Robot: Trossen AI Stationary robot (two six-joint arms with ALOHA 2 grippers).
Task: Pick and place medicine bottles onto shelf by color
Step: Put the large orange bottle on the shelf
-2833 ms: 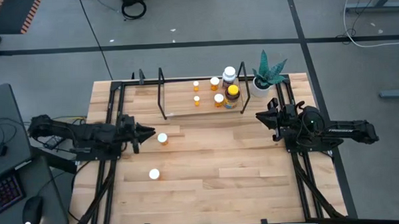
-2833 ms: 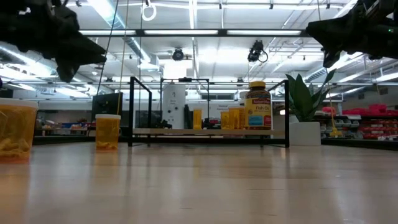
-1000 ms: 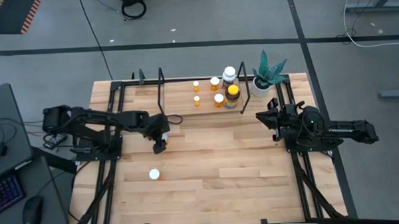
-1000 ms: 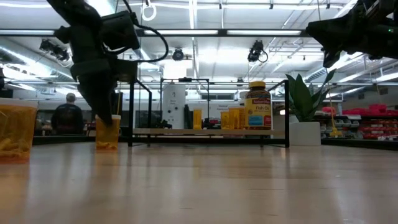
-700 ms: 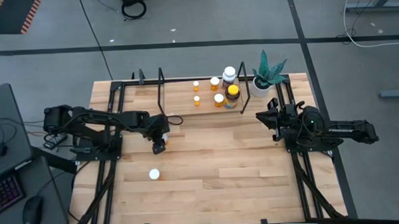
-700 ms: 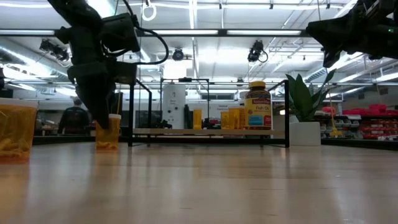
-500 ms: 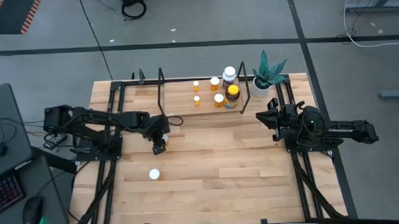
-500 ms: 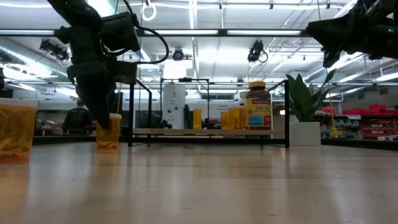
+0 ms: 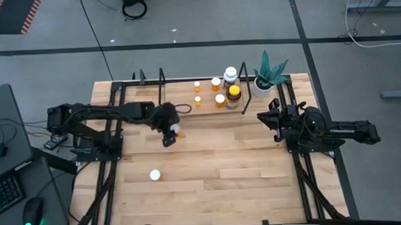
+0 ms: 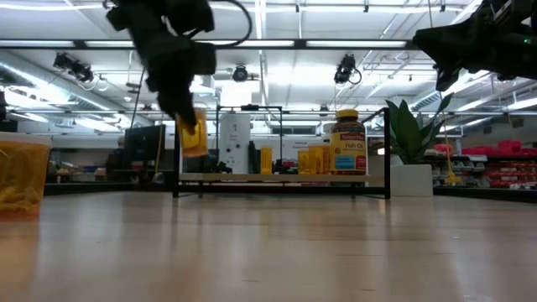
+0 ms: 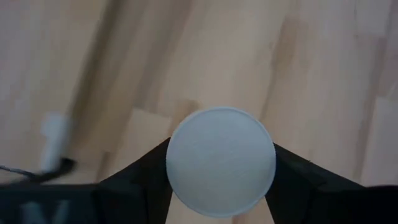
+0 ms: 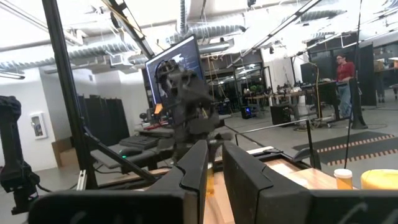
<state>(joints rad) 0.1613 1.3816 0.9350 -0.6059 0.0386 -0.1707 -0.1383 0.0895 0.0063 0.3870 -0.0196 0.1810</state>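
My left gripper (image 9: 170, 135) is shut on a small orange bottle with a white cap (image 10: 193, 134), in the air in front of the shelf's left part. The cap shows in the lower middle of the left wrist view (image 11: 221, 162). The shelf (image 9: 187, 111), a wooden board in a black wire frame, bears several orange bottles (image 9: 219, 99), a white bottle (image 9: 230, 75) and an amber one with a yellow lid (image 9: 234, 94), all upright. Another orange bottle (image 9: 154, 174) stands on the table nearer the front. My right gripper (image 9: 268, 121) waits at the table's right, shut and empty. My left gripper pinches the orange bottle between its two fingers (image 11: 149, 171), on opposite sides just below the white cap (image 11: 180, 186). The fingers come from above, pointing down. The bottle hangs below them, slightly tilted and lifted clear of the table (image 10: 195, 144).
A white pot with a green plant (image 9: 266, 77) stands right of the shelf. The shelf's upright black end loops (image 9: 162, 94) rise at its left and right ends. A monitor and keyboard sit left of the table. Bare wood lies in the table's middle and front.
My left gripper, shut on the orange bottle that stood on the table, has lifted it clear. It has carried the bottle toward the table's right and far edge, toward the shelf. My right arm has kept still.
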